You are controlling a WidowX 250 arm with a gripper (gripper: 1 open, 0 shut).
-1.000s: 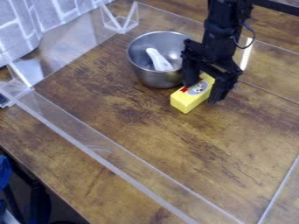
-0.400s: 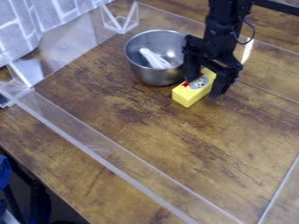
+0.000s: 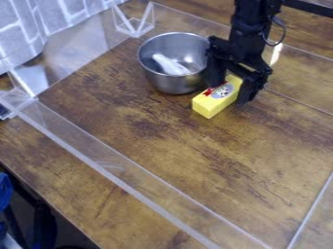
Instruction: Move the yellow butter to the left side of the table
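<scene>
Under the pincer, the butter: small yellow block, lying on the brown table. Its far end reaches in between the pincer's dark fingers; its near end sticks out toward the camera, bare yellow. Label on the upper face, white and red with some dark marking, partly covered by the fingers. Block set at a slant, long side running from near the bowl's side out and up toward the pincer.

Pincer black, pointing down, spread wide. One finger on the bowl side of the block, the other on the far side from the bowl. Whether either finger touches the block, cannot tell.

Just beside the pincer, on the picture's left: steel bowl, round, upright. White object inside it, slanting, blurred; kind not clear. Butter outside the bowl, close by its near side; touching or not, cannot tell.

Well apart from the pincer, across worn, streaked wood: clear wall running slantwise down the picture's left and lower part. Beyond that wall, at the upper left corner, pale crinkled sheeting. Farthest off, by the lower left edge, a blue piece, cut by the frame.
</scene>
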